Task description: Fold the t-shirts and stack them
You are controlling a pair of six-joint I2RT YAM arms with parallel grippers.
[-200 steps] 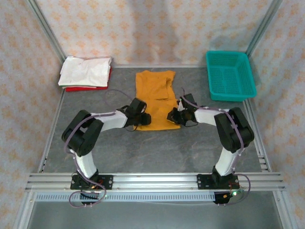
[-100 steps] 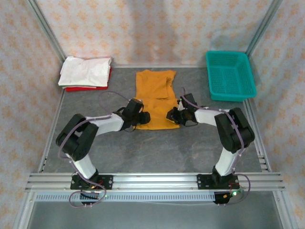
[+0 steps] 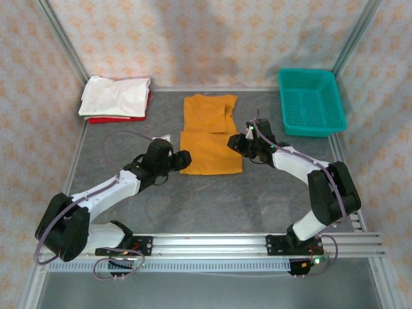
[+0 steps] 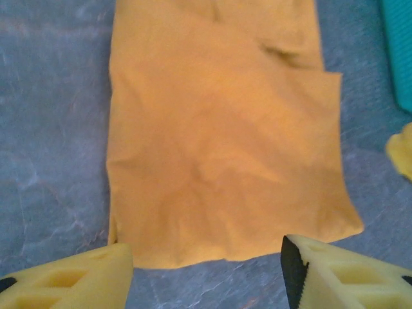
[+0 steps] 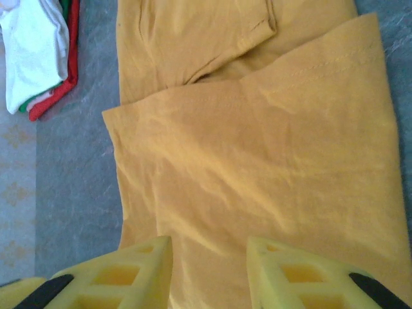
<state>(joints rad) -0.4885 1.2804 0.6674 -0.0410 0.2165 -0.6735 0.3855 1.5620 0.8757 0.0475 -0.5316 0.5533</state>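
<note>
Grippers, two. Your left gripper (image 3: 181,159) sits at the 8 o'clock corner of the mustard-orange t-shirt (image 3: 211,151). Its fingers (image 4: 77,277) are spread wide with nothing between them, and the near hem lies just beyond. Your right gripper (image 3: 237,143) sits at that shirt's 3 o'clock edge, fingers (image 5: 116,270) moderately parted above the cloth, pinching nothing.

T-shirts, at least four. The mustard-orange one lies flat at the middle of the table (image 3: 212,199), its near part laid over the far part. White t-shirt (image 3: 116,96), folded, rests atop the green and red t-shirts (image 3: 103,120) in the 10 o'clock corner.

Teal basket (image 3: 311,102), one, at 2 o'clock.
</note>
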